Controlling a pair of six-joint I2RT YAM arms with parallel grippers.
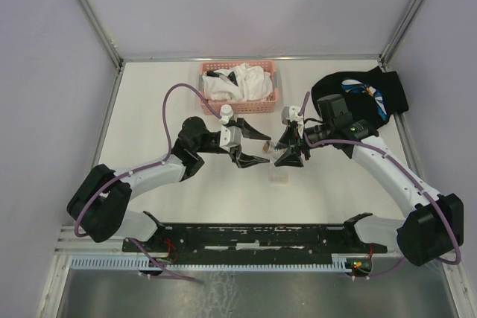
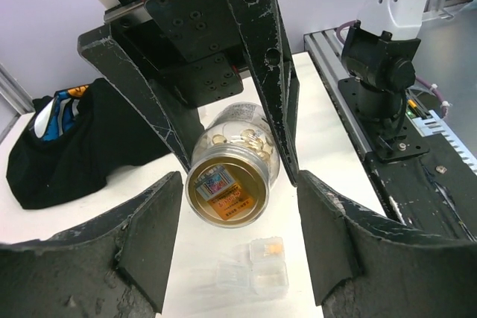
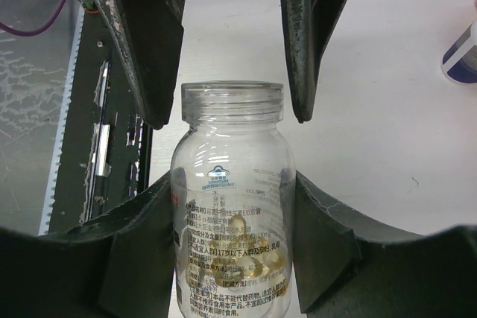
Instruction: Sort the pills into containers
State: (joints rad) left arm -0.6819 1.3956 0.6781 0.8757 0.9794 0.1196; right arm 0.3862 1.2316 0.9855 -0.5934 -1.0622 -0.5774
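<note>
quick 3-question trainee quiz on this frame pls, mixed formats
1. True or false: the pill bottle has its lid on.
2. Which gripper's jaws hold the pill bottle? A left, B right, C neither.
3. Fill in: one compartment of the clear box holds an ___ pill.

Key:
1. False. The threaded mouth is bare.
2. B. The right gripper has the bottle clamped between its jaws.
3. Orange.
</note>
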